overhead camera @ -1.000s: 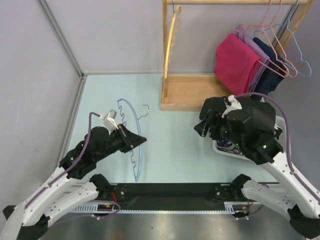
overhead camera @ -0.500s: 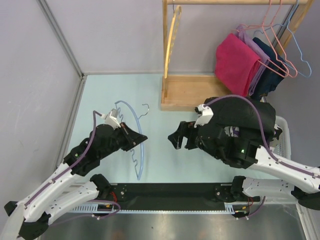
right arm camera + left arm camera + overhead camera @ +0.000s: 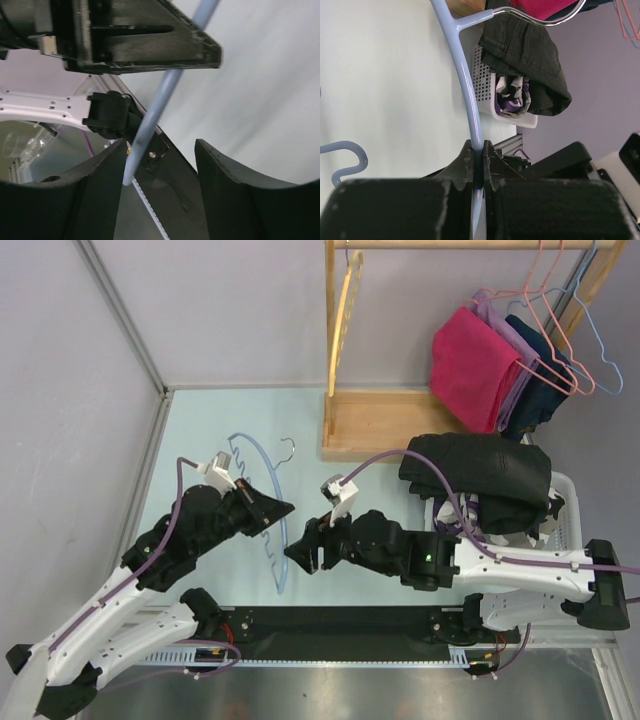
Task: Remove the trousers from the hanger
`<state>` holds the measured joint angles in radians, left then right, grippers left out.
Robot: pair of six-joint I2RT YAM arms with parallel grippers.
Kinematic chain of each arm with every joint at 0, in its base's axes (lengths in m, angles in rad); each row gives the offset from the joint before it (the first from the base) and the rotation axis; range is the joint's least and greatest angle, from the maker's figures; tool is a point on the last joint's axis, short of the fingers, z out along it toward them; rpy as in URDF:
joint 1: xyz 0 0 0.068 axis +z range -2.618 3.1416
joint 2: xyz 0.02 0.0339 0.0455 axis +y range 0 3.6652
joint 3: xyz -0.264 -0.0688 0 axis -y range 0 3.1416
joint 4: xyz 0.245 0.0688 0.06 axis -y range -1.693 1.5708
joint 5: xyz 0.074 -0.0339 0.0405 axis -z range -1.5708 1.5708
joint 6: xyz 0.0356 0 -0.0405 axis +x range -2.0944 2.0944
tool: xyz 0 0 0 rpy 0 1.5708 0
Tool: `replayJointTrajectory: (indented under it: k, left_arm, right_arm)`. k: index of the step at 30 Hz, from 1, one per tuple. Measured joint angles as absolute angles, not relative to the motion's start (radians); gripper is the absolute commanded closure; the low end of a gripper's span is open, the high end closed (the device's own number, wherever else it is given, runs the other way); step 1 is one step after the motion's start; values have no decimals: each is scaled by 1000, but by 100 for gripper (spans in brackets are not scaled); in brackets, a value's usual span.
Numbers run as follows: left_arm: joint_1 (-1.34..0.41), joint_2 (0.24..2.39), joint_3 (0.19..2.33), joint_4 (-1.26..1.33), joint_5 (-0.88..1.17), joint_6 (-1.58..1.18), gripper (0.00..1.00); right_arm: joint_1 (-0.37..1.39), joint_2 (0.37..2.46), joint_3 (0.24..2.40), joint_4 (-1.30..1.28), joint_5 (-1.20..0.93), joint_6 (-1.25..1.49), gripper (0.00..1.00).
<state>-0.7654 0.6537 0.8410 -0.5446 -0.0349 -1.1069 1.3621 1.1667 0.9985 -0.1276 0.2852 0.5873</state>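
The black trousers lie bunched over the white basket at the right, off the hanger; the left wrist view shows these trousers too. My left gripper is shut on the light-blue hanger, whose thin bar is pinched between its fingertips. My right gripper is open at the hanger's lower end. In the right wrist view the blue bar runs down between the open jaws, close to the left finger and not gripped.
A wooden clothes rack stands at the back with a yellow hanger. Pink, purple and navy garments hang at its right end beside bare pink and blue wire hangers. A grey wall panel borders the left.
My right arm swung left from over the basket to the hanger's lower end, leaving the trousers on the basket, and its jaws narrowed a little. The left gripper kept its hold.
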Motion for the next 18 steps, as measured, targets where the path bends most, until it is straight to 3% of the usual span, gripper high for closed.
replayJointTrajectory:
  k: [13,18]
  left_arm:
    - [-762,640,859,-532,-34,-1127,99]
    - [-757,632,859,-529,-31,-1135,100]
  right_arm:
    - [1407,1280,982,62,245,575,66]
    - [1425,1286,982,74,290,594,85]
